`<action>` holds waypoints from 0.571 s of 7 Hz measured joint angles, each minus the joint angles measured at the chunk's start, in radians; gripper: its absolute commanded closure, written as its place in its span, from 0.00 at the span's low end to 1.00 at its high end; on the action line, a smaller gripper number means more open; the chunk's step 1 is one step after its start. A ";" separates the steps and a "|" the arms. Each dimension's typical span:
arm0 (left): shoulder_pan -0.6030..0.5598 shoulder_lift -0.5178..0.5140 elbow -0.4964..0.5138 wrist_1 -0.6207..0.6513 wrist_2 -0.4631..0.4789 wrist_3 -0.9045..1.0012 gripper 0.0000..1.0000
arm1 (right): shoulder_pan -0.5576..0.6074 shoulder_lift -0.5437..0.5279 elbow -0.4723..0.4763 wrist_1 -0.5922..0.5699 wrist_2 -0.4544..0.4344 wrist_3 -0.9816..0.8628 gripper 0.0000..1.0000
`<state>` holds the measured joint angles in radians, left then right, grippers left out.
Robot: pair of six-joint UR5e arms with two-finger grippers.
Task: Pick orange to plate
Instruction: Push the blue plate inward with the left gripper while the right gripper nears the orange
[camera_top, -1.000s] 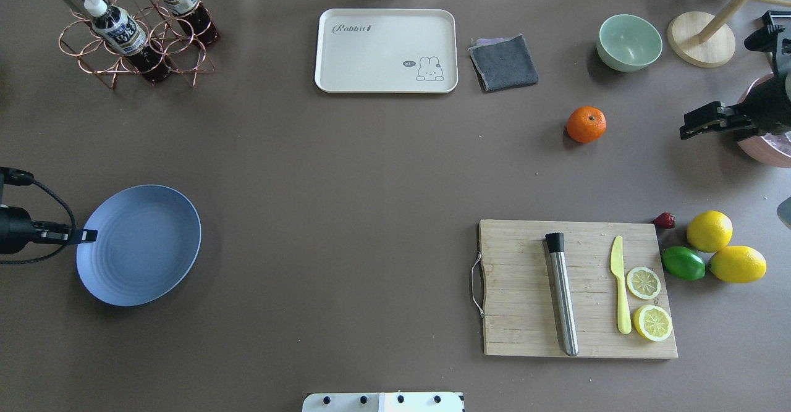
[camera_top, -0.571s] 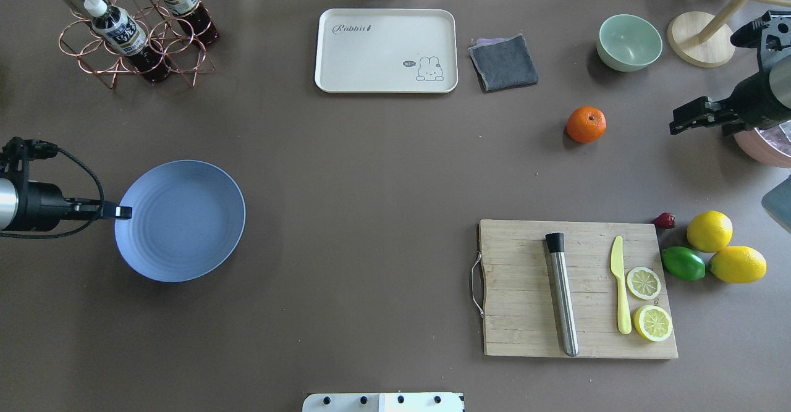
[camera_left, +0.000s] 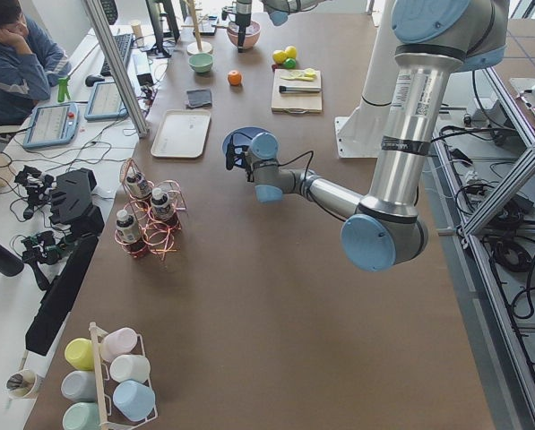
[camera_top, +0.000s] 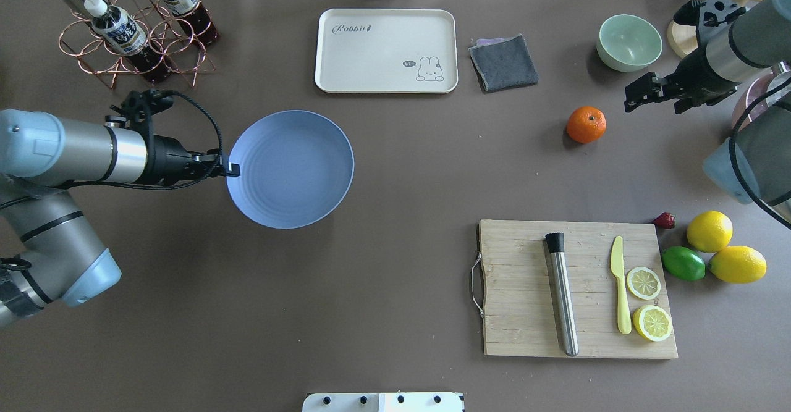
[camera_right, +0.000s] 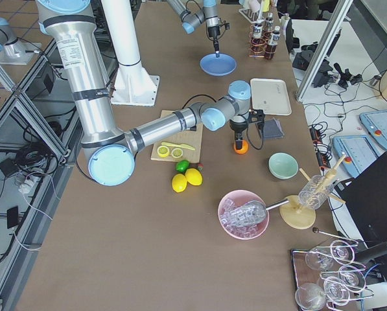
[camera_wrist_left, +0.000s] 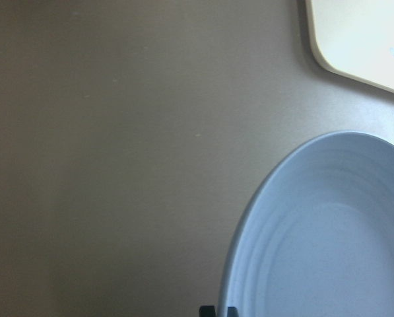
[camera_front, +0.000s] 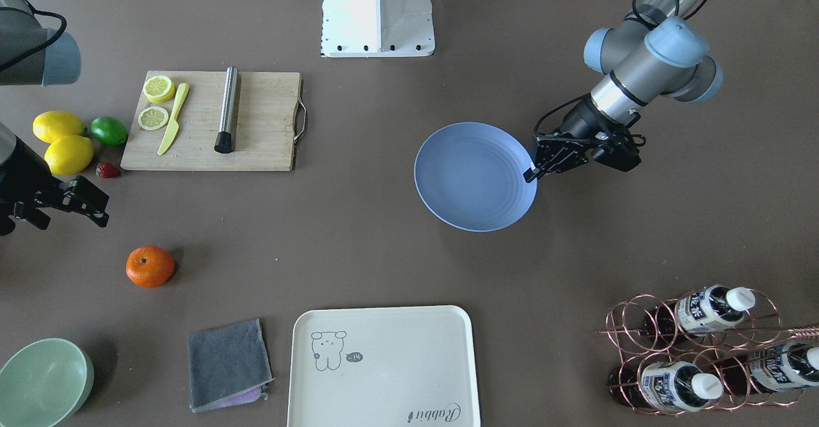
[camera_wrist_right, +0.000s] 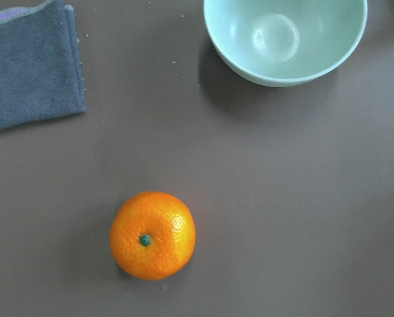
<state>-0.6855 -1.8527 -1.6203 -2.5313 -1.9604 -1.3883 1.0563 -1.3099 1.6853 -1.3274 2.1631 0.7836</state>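
Place: robotics lab.
Arms: two industrial arms, left and right, on a pedestal beside a brown worktop.
Frame: aluminium posts.
Side desk: seated operator, control pendants.
Floor: loose cables.

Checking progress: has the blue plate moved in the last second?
Yes. The plate, gripped at its rim by the left gripper, has shifted toward the table's middle, closer to the cream tray.
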 measured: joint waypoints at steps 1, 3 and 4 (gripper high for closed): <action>0.070 -0.088 -0.005 0.118 0.073 -0.011 1.00 | -0.011 0.025 -0.026 0.000 -0.001 0.009 0.01; 0.203 -0.179 -0.008 0.245 0.203 -0.017 1.00 | -0.042 0.060 -0.074 0.005 -0.006 0.037 0.01; 0.231 -0.188 -0.009 0.260 0.227 -0.016 0.03 | -0.062 0.089 -0.107 0.007 -0.021 0.055 0.01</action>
<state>-0.4547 -2.0411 -1.6292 -2.2713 -1.7330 -1.4048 0.9948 -1.2212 1.5781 -1.3201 2.1416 0.8385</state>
